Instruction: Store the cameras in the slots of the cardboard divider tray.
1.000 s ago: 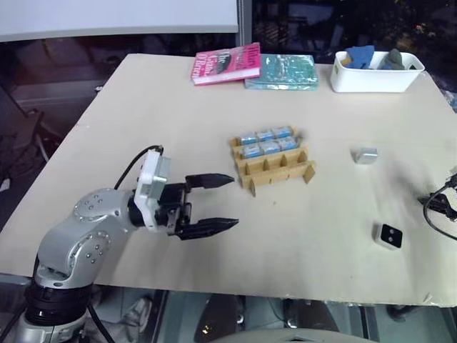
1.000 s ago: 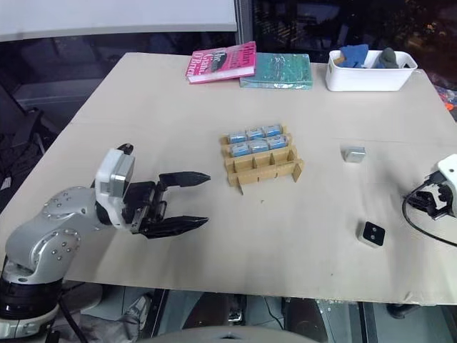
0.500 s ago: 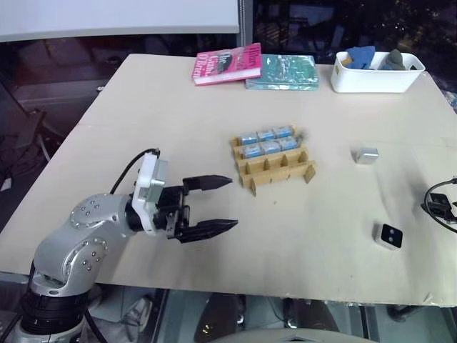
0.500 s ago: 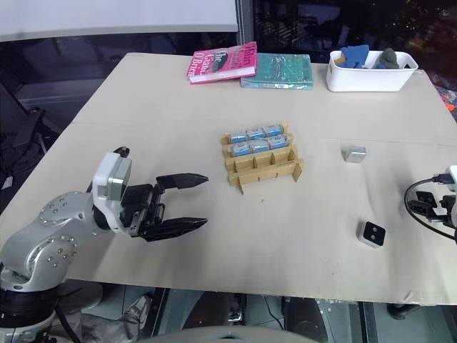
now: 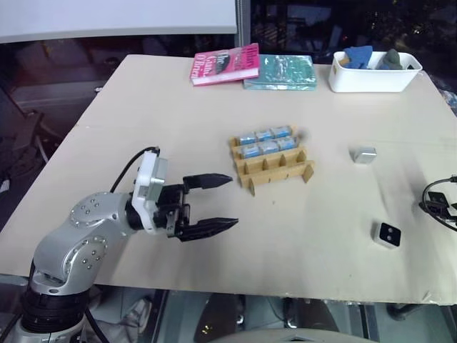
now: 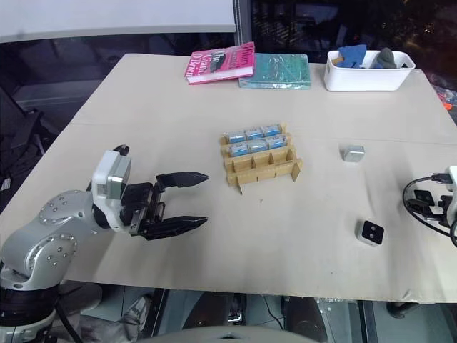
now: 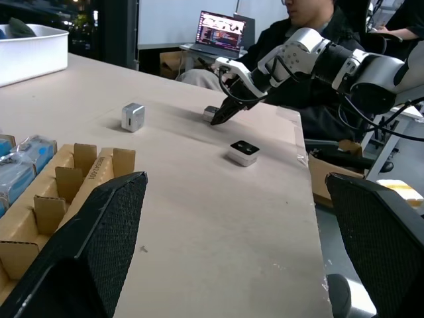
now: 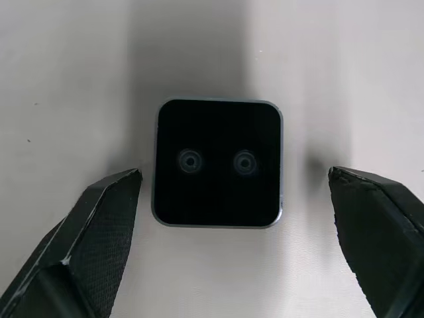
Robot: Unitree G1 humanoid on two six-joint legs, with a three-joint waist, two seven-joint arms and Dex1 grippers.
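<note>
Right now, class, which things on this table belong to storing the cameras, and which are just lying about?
Belong to the job:
- cardboard divider tray, back rows filled
- black-faced camera
- silver camera
- camera under the right end effector

Just lying about:
- pink book
- green book
- white bin

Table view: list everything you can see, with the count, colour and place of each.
cardboard divider tray: one, tan, table centre
stored cameras: six, bluish, the tray's two far rows
silver camera: one, right of the tray
black-faced cameras: two, near right; one between the right tool's fingers
books: two, pink and teal, far edge
bin: one, white, far right corner, holding blue and grey items
laptop: one, beyond the table
person: one, seated beside the table
left tool: open, near left
right tool: open, over a camera
</note>
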